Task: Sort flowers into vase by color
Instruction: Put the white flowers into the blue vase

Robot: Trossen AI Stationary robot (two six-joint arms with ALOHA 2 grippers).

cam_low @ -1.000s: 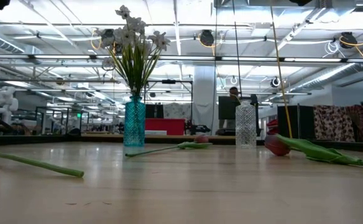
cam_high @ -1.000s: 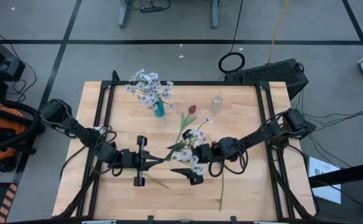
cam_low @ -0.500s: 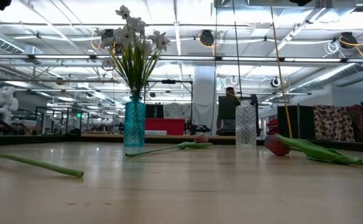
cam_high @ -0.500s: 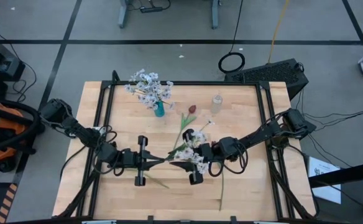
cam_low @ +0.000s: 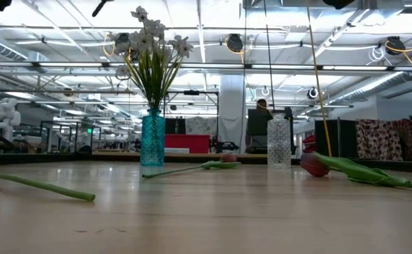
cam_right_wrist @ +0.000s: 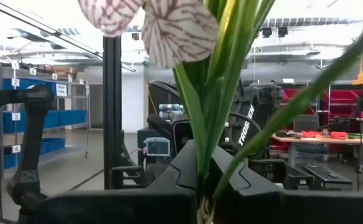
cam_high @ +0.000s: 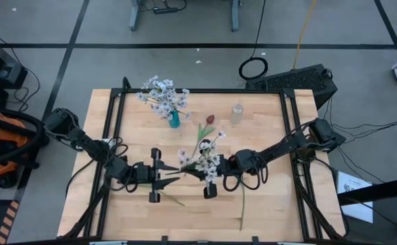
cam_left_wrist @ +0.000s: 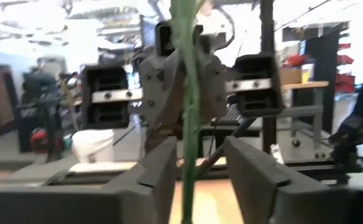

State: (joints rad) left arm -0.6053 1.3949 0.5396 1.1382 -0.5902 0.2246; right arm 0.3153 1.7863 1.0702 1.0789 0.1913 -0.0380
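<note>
Nearest the front edge of the table (cam_high: pixel 266 211), a broad strip of bare wood is seen, crossed only by a loose green stem (cam_high: pixel 242 207) lying toward the right. Just beyond it, at mid-table, the two grippers are met tip to tip. The right gripper (cam_high: pixel 209 178) is closed on the stalks of a white spray (cam_high: pixel 202 162); in its wrist view the green stalks (cam_right_wrist: pixel 222 93) are pinched between the dark fingers (cam_right_wrist: pixel 169 180) with pale blossoms above. The left gripper (cam_high: pixel 173 175) is held just beside it with its jaws parted, and in its own wrist view the stem (cam_left_wrist: pixel 184 93) is seen standing between the fingers (cam_left_wrist: pixel 256 171) with clear gaps on both sides. Another stem (cam_low: pixel 44 185) is seen lying flat in the low view. Farther back, a dark red tulip (cam_high: pixel 210 120) is laid on the wood between two vases. The teal vase (cam_high: pixel 175 120), already filled with white blossoms (cam_high: pixel 161 92), is set left of centre near the far edge; the clear vase (cam_high: pixel 236 113) is set to its right, well apart from it. Open wood is left along both side rails.
</note>
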